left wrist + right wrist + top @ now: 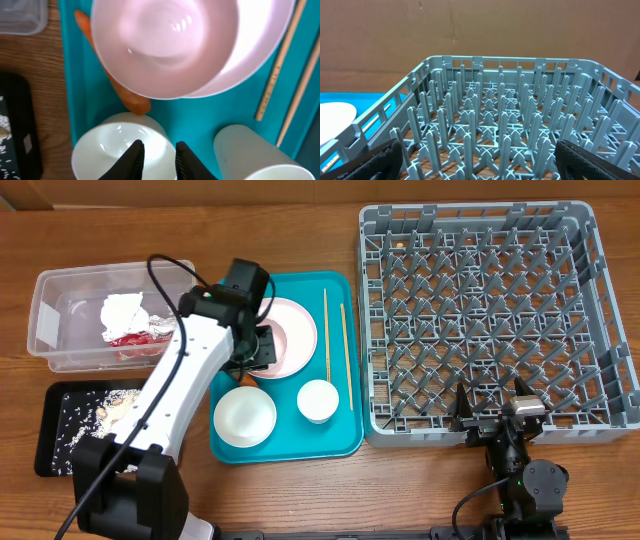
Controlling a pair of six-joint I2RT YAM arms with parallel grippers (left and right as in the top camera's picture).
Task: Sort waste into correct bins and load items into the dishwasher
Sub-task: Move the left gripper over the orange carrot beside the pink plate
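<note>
Item: small orange carrot point(131, 97), a tapered root with a smooth, matt skin. It lies on the teal tray point(335, 435), partly tucked under the rim of the pale pink plate point(298, 330) and just beside the white bowl point(244, 417). Handling, by judgement: light, firm and inclined to roll. It is best pinched across its thick exposed end, since part of the rest is hidden beneath the plate. Left end effector point(159, 159): hangs above the pink plate's edge, its fingers drawn to a narrow slit with nothing between them. Right end effector point(482, 162): spread wide and empty at the near edge of the dish rack point(480, 220). Dishes: the plate, bowl and small white cup point(317, 401) are glossy, rigid and likely slippery. They are probably best taken by the rim. A pair of pale chopsticks point(342, 345) lies along the tray's right side. Clear tub point(45, 330): thin plastic, holding the crumpled white napkin point(125, 310) and the red-and-silver wrapper point(135, 337), both soft and near weightless. Black tray point(50, 450): shallow, strewn with rice scraps point(75, 425). Rack: grey moulded lattice with upright pegs, and no dishes are visible in it. All of this stands on a wood-grain bench point(400, 490).
</note>
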